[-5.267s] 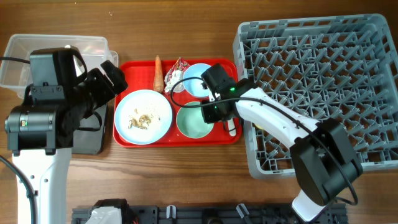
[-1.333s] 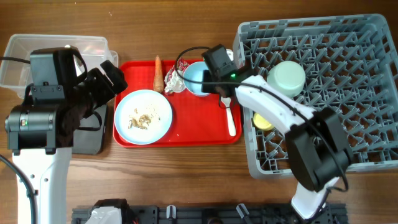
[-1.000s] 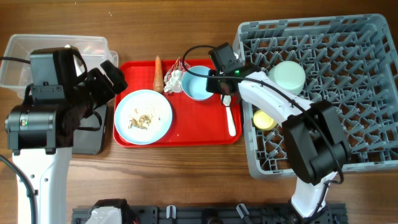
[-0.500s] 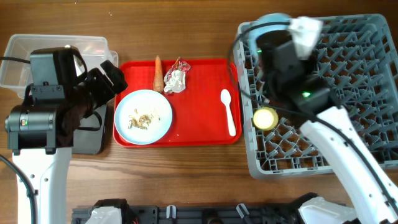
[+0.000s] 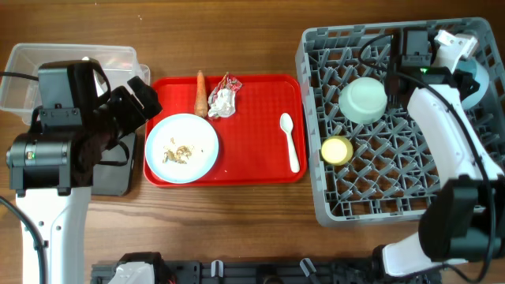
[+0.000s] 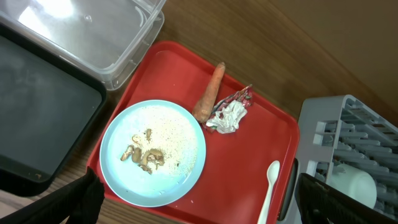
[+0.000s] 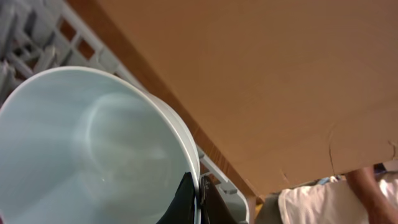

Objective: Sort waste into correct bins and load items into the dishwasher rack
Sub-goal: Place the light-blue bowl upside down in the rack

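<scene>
Rack fills the right side of the table, and its back right corner lies just under the pale blue bowl. The right gripper pinches that bowl by the rim, jaws nearly closed on the thin wall. The bowl is tipped on edge, hollow toward the wrist camera, so the coming move is probably a lowering between pegs, right of the upturned pale green bowl. The left gripper hangs spread wide and empty over the red tray

Green bowl moved from red tray to dishwasher rack; right hand carried pale blue bowl there.
</scene>
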`<move>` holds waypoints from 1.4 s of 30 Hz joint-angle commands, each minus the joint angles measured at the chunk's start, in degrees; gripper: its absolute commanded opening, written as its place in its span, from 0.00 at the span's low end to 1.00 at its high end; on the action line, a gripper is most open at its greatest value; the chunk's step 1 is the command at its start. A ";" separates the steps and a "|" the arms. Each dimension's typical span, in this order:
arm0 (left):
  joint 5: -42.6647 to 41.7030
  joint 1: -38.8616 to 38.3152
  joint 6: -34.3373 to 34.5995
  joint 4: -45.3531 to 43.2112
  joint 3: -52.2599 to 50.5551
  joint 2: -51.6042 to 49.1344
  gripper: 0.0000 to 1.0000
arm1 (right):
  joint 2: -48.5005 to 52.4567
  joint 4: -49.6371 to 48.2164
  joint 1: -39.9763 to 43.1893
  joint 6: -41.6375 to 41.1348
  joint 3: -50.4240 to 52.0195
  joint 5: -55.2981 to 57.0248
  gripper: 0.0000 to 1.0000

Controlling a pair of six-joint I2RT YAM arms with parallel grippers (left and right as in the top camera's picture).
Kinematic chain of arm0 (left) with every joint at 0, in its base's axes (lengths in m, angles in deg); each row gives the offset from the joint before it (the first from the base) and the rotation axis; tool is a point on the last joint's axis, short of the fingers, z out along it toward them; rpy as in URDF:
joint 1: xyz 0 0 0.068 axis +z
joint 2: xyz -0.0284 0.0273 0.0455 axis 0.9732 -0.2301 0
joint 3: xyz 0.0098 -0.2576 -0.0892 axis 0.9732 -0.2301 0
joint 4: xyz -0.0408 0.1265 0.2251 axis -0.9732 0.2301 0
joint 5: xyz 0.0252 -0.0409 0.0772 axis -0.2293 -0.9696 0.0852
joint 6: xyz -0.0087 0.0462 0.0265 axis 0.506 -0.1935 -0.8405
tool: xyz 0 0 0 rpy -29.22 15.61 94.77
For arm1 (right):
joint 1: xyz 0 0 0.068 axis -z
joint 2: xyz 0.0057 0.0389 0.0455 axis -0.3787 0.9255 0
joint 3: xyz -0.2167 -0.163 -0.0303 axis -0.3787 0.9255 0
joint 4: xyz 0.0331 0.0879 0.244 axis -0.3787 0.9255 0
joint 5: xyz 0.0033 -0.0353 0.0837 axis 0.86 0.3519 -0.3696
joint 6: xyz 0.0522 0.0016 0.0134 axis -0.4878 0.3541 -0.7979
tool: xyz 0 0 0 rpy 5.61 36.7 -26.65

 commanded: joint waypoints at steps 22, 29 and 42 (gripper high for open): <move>0.55 0.31 0.52 -0.15 0.07 0.04 1.00 | 6.80 -4.59 0.11 11.65 0.74 4.07 0.04; 0.55 0.31 0.52 -0.15 0.07 0.04 1.00 | 6.84 -4.28 -4.33 11.54 2.34 -0.94 0.04; 0.55 0.31 0.52 -0.15 0.07 0.04 1.00 | 2.10 -3.37 -13.00 11.65 0.96 -3.69 0.50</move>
